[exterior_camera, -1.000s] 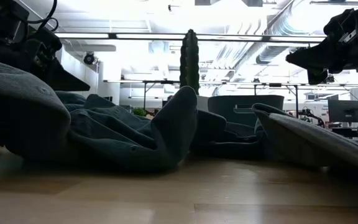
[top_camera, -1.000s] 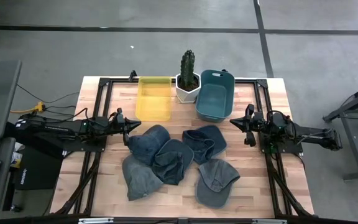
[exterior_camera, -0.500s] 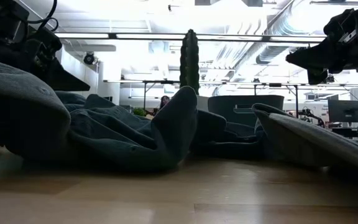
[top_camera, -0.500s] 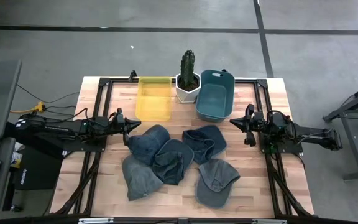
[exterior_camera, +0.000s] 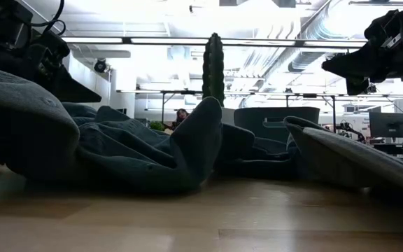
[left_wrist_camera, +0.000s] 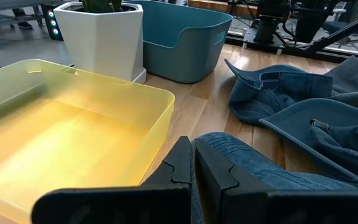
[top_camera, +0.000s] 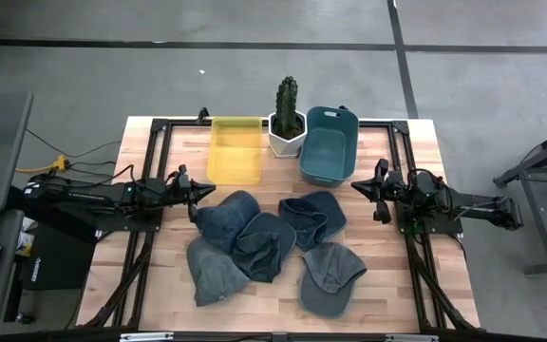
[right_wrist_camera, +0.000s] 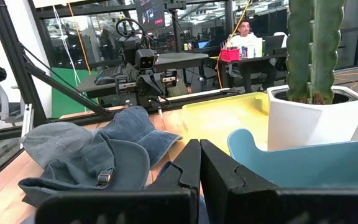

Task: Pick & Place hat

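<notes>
Several blue denim hats lie in a loose pile on the wooden table, crowns and brims overlapping: one nearest the left arm, one at the middle, one near the front, one toward the right, one at the front right. My left gripper is shut, level, just left of the nearest hat. My right gripper is shut and level, right of the pile, above the table.
Along the far edge stand a yellow translucent bin, a cactus in a white pot and a teal bin. Black frame rails run along the table's sides. A person sits in the room beyond the table.
</notes>
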Motion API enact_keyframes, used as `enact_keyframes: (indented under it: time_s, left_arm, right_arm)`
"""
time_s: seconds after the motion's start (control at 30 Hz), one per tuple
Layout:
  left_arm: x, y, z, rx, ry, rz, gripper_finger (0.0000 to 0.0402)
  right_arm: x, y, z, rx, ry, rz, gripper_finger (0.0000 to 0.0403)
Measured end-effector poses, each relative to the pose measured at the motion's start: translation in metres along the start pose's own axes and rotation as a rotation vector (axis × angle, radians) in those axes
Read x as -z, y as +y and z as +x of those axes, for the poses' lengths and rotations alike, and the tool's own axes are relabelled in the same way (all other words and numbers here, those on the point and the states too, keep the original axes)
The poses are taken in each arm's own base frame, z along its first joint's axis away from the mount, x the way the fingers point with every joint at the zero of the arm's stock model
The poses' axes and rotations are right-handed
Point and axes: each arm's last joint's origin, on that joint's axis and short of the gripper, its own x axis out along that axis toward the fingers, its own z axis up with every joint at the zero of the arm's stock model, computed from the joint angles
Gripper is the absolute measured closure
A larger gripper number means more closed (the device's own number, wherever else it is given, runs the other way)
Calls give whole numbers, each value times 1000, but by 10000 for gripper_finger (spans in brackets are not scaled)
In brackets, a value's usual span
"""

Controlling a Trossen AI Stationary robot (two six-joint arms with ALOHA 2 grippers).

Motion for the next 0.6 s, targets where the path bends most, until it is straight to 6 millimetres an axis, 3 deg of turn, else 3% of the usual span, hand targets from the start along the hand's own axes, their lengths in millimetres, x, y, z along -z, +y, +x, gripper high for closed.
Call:
enact_keyframes:
  time_s: [0.6]
  left_arm:
    - [0, -1, 0, 25, 2, -1, 401]
  right_arm:
    - [0, 0, 0, 0, 0, 0, 402]
